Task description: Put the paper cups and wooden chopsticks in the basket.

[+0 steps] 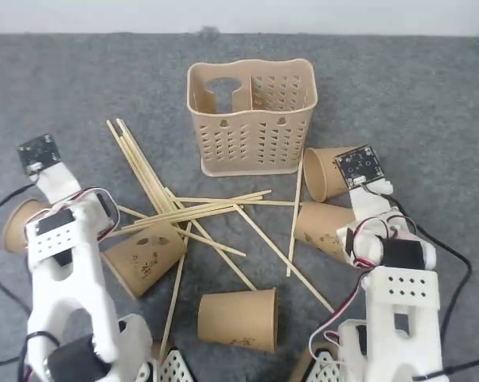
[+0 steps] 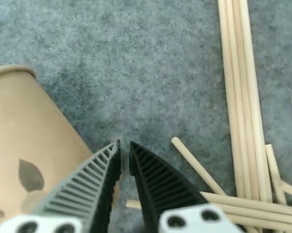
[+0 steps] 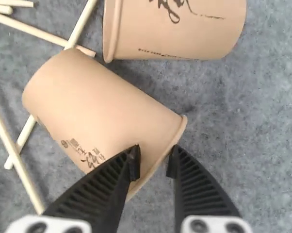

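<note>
A beige slotted basket (image 1: pixel 251 119) stands upright at the back middle. Several wooden chopsticks (image 1: pixel 188 211) lie scattered in front of it. Paper cups lie on their sides: one at far left (image 1: pixel 18 224), one left of centre (image 1: pixel 144 259), one near the front (image 1: pixel 239 318), two at the right (image 1: pixel 325 171) (image 1: pixel 325 231). My left gripper (image 2: pixel 124 145) is shut and empty, low over the carpet between a cup (image 2: pixel 24 141) and chopsticks (image 2: pixel 240 97). My right gripper (image 3: pixel 153 158) is narrowly open astride the rim of a lying cup (image 3: pixel 97 116); another cup (image 3: pixel 175 26) lies beyond.
Grey carpet (image 1: pixel 414 103) covers the table. Both white arms rise from the front edge, with cables trailing beside them. Bare carpet lies to either side of the basket. A chopstick (image 3: pixel 17 145) lies close by the cup at my right gripper.
</note>
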Robot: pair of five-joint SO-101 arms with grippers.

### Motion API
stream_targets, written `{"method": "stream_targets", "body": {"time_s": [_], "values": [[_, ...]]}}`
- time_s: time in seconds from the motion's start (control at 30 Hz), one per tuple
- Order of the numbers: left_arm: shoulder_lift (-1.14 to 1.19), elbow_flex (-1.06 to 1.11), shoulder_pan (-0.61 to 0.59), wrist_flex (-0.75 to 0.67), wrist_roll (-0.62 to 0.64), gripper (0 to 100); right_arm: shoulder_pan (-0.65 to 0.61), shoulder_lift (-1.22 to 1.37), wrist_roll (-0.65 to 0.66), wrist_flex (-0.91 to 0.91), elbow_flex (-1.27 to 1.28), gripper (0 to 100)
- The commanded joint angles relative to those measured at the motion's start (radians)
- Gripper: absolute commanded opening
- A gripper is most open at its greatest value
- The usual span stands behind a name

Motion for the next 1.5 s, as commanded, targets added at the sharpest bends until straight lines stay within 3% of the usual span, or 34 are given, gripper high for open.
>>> {"method": "stream_targets", "body": {"time_s": [0.0, 0.17, 0.43, 0.8, 1.1, 1.23, 1.47], "values": [[0.0, -0.035, 0.008, -0.021, 0.002, 3, -0.035, 0.024, -0.014, -0.001, 0.021, 1.6], [0.0, -0.035, 0.008, -0.021, 0.002, 3, -0.035, 0.024, -0.005, 0.027, -0.017, 0.9], [0.0, -0.035, 0.003, -0.021, 0.002, 3, -0.025, 0.024, 0.127, 0.214, -0.213, 0.8], [0.0, -0.035, 0.003, -0.021, 0.002, 3, 0.197, 0.024, 0.256, 0.39, -0.473, 0.8], [0.002, -0.035, 0.003, -0.021, 0.002, 3, 0.216, 0.033, 0.244, 0.318, -0.301, 0.9], [0.002, -0.033, 0.003, -0.021, 0.002, 3, 0.213, 0.033, 0.155, 0.263, -0.244, 1.4], [0.002, -0.033, 0.003, -0.021, 0.002, 3, 0.096, 0.024, 0.091, 0.338, -0.311, 21.4]]}}
